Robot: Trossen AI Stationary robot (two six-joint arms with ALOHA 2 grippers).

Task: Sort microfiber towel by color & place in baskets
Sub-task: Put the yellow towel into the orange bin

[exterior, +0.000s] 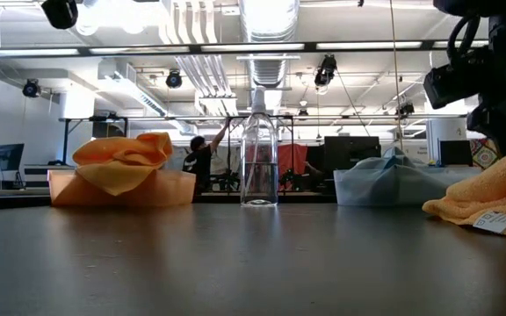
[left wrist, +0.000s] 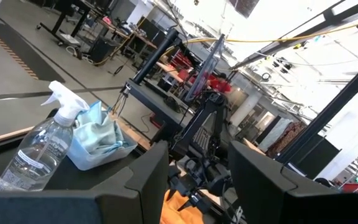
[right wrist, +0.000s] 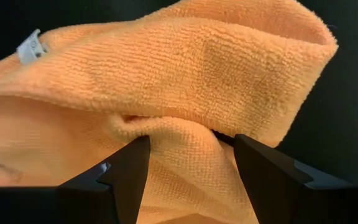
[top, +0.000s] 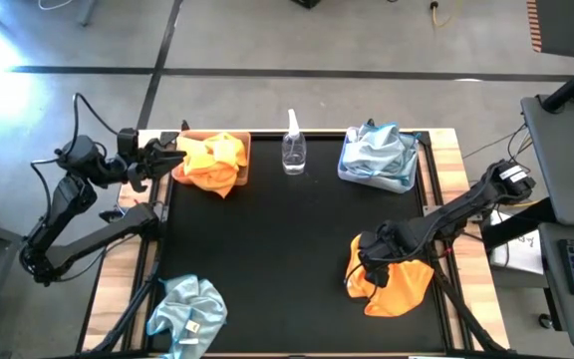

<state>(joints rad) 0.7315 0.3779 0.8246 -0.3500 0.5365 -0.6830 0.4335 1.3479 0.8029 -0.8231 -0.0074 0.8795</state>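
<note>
An orange towel (top: 397,282) lies bunched on the black mat at the near right, with its white tag (exterior: 497,221) showing. My right gripper (top: 370,264) stands over its left part, part open around a fold (right wrist: 191,146). My left gripper (top: 167,158) is open and empty beside the left end of the tan basket (top: 239,150), which holds orange towels (top: 210,163). The grey-blue basket (top: 347,170) at the far right holds pale blue towels (top: 379,152). Another pale blue towel (top: 187,309) lies crumpled at the near left. My right gripper has a raised fold of the orange towel (right wrist: 179,134) between its two fingers (right wrist: 126,168), coming from above. The cloth puckers at both fingertips. Several layers seem gathered in the fold. The towel still lies on the mat (exterior: 481,204).
A clear spray bottle (top: 294,150) stands upright between the two baskets at the far edge. The middle of the black mat (top: 277,239) is open room. Wooden table edges frame the mat. A person shows far behind the table in the low view (exterior: 202,158).
</note>
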